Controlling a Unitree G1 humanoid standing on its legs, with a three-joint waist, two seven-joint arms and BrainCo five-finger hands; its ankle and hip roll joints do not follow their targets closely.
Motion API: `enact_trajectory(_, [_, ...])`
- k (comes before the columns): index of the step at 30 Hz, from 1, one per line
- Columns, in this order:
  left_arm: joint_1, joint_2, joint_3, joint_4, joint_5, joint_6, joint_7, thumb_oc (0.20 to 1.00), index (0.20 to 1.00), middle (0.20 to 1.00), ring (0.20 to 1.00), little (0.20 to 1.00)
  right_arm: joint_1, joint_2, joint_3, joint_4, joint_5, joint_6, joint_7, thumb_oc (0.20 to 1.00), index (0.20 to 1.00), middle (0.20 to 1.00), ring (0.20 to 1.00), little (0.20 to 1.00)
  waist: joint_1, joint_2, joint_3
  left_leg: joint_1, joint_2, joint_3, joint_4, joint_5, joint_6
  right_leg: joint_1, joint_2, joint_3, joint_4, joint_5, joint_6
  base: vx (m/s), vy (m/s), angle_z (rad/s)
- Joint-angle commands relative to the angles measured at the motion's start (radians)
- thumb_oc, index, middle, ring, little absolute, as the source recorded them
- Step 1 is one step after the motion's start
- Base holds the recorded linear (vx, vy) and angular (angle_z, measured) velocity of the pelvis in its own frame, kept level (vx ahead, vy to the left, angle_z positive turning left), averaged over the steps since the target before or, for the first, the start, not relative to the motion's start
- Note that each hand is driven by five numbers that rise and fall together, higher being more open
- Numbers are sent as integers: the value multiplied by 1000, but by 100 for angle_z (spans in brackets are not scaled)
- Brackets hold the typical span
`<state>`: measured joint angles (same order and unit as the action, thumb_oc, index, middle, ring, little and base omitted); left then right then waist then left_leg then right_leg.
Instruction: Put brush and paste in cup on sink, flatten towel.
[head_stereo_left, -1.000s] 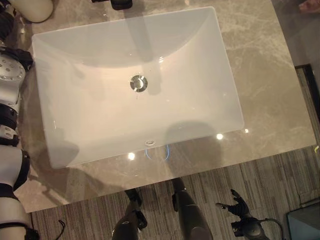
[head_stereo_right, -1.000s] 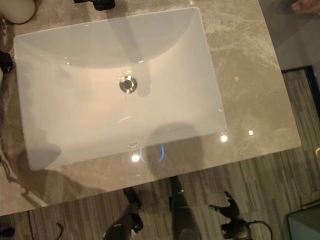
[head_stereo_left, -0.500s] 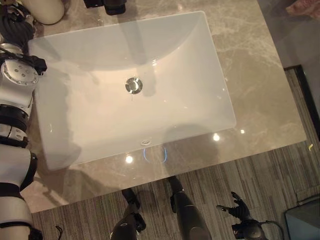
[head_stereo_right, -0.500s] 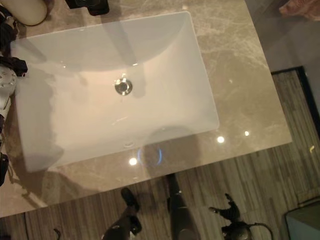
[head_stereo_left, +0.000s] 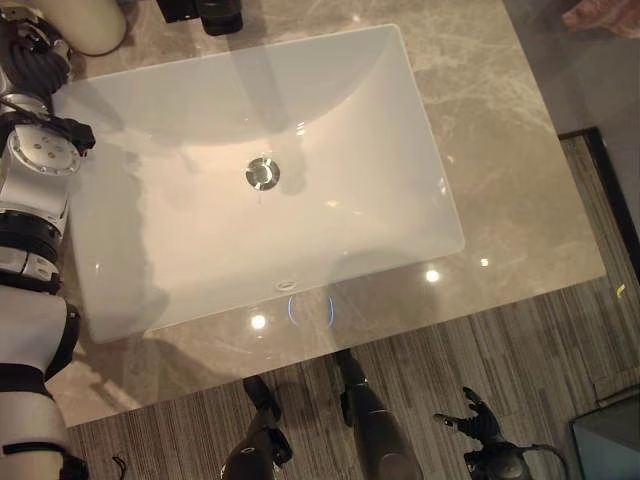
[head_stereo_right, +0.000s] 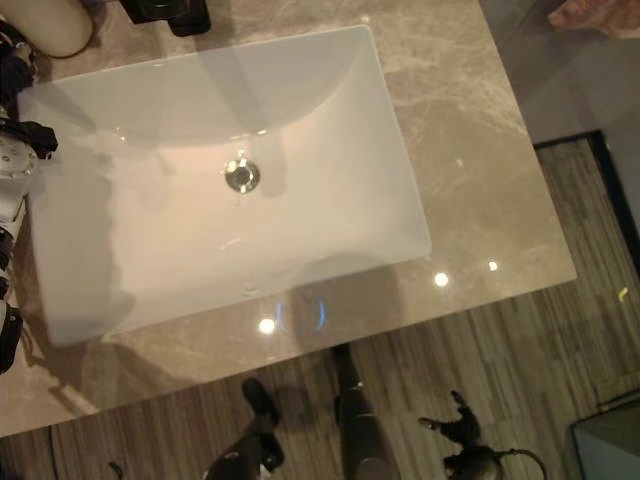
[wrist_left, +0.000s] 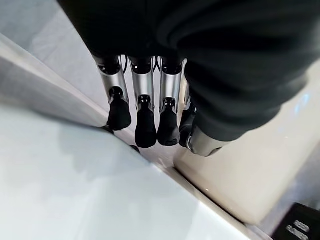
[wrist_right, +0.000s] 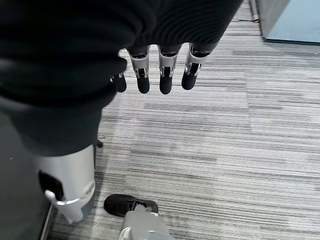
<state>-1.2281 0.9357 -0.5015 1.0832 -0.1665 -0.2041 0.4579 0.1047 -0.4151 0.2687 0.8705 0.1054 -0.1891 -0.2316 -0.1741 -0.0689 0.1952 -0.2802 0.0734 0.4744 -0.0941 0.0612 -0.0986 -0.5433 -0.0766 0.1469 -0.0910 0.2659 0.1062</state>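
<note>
A cream cup stands on the marble counter just past the far left corner of the white sink. My left hand hangs beside that cup, over the sink's left rim. In the left wrist view its fingers point roughly level, holding nothing, with the cup close by. A pink towel lies at the far right, beyond the counter. My right hand hangs low over the carpet in front of the counter, its fingers relaxed and empty.
A dark object sits on the counter behind the sink, next to the cup. The drain is in the middle of the basin. A grey-blue box stands on the striped carpet at the near right.
The camera has shifted, so the sink sits further left in the picture. My left arm has come a little further in over the sink's left rim, toward the cup. The right hand stays low.
</note>
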Motion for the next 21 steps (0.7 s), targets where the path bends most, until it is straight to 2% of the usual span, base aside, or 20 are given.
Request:
enact_trajectory(1, [27, -18, 89, 77, 6, 22, 21, 200, 200, 200, 200, 200, 5, -40, -1, 30, 23, 15, -9, 1000, 1000, 1000, 1000, 1000, 2, 69, 35, -17, 65, -204, 7, 61, -53, 58, -8, -44, 4, -26, 70, 3, -53, -11])
enact_trajectory(7, [193, 28, 202, -65, -77, -26, 28, 200, 200, 200, 200, 200, -34, -28, 14, 125, 9, 50, 18, 1000, 1000, 1000, 1000, 1000, 49, 86, 10, 50, 62, -234, 7, 54, -51, 148, -18, -83, 4, -57, 61, 20, -42, -4])
enact_trajectory(9, [242, 39, 235, -108, -99, -43, 23, 561, 561, 561, 561, 561, -45, -25, 18, 143, 5, 58, 23, 1000, 1000, 1000, 1000, 1000, 58, 90, 4, 66, 60, -240, 7, 55, -50, 169, -21, -90, 4, -62, 59, 3, -25, 16])
enact_trajectory(10, [333, 44, 285, -280, -102, -61, 29, 1000, 1000, 1000, 1000, 1000, -41, -15, 18, 156, -10, 68, 34, 1000, 1000, 1000, 1000, 1000, 77, 93, -10, 85, 57, -252, 7, 54, -47, 199, -26, -108, 4, -71, 58, -3, -19, 24])
enact_trajectory(12, [470, 56, 389, -398, -112, -85, 44, 1000, 1000, 1000, 1000, 1000, -49, 3, 2, 203, -24, 81, 42, 1000, 1000, 1000, 1000, 1000, 100, 94, -23, 109, 55, -263, 7, 47, -44, 234, -31, -122, 4, -83, 56, -3, -3, 42])
enact_trajectory(14, [733, 62, 593, -590, -102, -112, 63, 1000, 1000, 1000, 1000, 1000, -67, 19, -15, 235, -40, 93, 44, 1000, 1000, 1000, 1000, 1000, 123, 94, -39, 126, 47, -275, 7, 44, -39, 257, -41, -132, 4, -88, 56, -16, 39, 34])
enact_trajectory(15, [845, 49, 663, -652, -86, -112, 58, 1000, 1000, 1000, 1000, 1000, -69, 27, -20, 246, -55, 98, 48, 1000, 1000, 1000, 1000, 1000, 136, 94, -45, 139, 43, -278, 7, 34, -35, 274, -46, -136, 4, -93, 58, 19, 116, 19])
enact_trajectory(16, [1119, -37, 858, -737, -57, -123, 65, 1000, 1000, 1000, 1000, 1000, -75, 39, -39, 281, -80, 108, 54, 1000, 1000, 1000, 1000, 1000, 161, 93, -60, 163, 29, -282, 7, 20, -23, 300, -58, -140, 4, -100, 62, 25, 143, 20])
enact_trajectory(17, [1232, -105, 941, -760, -41, -122, 78, 1000, 1000, 1000, 1000, 1000, -74, 43, -55, 303, -86, 115, 61, 1000, 1000, 1000, 1000, 1000, 171, 91, -66, 176, 18, -286, 7, 10, -14, 315, -69, -141, 4, -102, 65, 16, 191, -3])
enact_trajectory(19, [1414, -298, 1047, -756, -36, -110, 91, 1000, 1000, 1000, 1000, 1000, -68, 42, -90, 332, -106, 124, 68, 1000, 1000, 1000, 1000, 1000, 189, 82, -76, 192, -16, -302, 35, -11, 9, 350, -101, -143, 4, -102, 68, -35, 233, 11])
enact_trajectory(21, [1478, -375, 1060, -556, -94, -73, 32, 1000, 1000, 1000, 1000, 1000, -57, 7, -113, 313, -151, 138, 83, 1000, 1000, 1000, 1000, 1000, 192, 71, -81, 159, -54, -320, 117, -56, 32, 371, -145, -153, 4, -86, 80, -105, 267, 60])
